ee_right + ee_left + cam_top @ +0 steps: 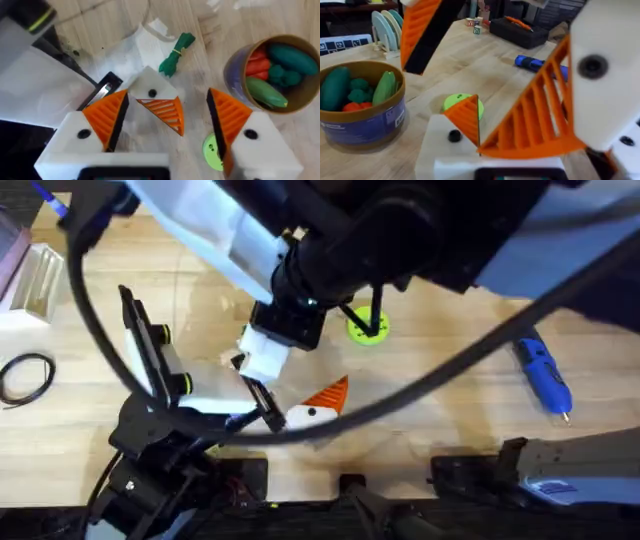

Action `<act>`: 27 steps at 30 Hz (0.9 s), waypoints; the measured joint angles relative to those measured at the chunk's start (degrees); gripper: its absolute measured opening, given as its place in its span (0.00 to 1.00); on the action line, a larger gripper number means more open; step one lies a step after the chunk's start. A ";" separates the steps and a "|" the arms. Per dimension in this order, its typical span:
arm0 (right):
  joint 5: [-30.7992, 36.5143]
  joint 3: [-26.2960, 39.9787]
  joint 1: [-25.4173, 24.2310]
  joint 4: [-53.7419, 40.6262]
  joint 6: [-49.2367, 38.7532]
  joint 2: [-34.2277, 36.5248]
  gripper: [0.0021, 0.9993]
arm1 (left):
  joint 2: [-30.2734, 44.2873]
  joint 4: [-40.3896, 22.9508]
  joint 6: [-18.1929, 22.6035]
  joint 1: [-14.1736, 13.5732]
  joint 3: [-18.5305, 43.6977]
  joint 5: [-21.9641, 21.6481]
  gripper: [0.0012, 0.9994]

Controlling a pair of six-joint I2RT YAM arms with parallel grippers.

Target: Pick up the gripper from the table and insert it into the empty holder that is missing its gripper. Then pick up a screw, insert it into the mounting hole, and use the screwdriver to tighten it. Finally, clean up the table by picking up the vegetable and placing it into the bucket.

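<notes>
Both my claws gape wide w/ nothing held. Between my right gripper [170, 130] fingers sits the holder [150, 90], its orange wedge fitted. My left gripper [490, 75] looks over it too. Vegetable [175, 52] lies on table just beyond holder; bucket [235, 67] nearby holds toy veg. Screwdriver [543, 375] lies far right.

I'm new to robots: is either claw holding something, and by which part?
Nothing, it seems: the left gripper and right gripper stand open, with gaps to the holder between their fingers.
</notes>
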 joint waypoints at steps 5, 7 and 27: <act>-1.52 0.00 -6.35 -0.30 4.67 -2.77 0.95 | 0.00 0.00 0.00 0.00 0.00 0.00 0.99; -3.20 0.00 -10.10 -1.22 5.93 -4.59 0.95 | 0.00 0.00 0.00 0.00 0.00 0.00 0.99; -23.86 -15.56 -36.69 -13.20 9.67 -18.91 0.95 | 0.00 0.00 0.01 0.00 0.00 -0.01 0.99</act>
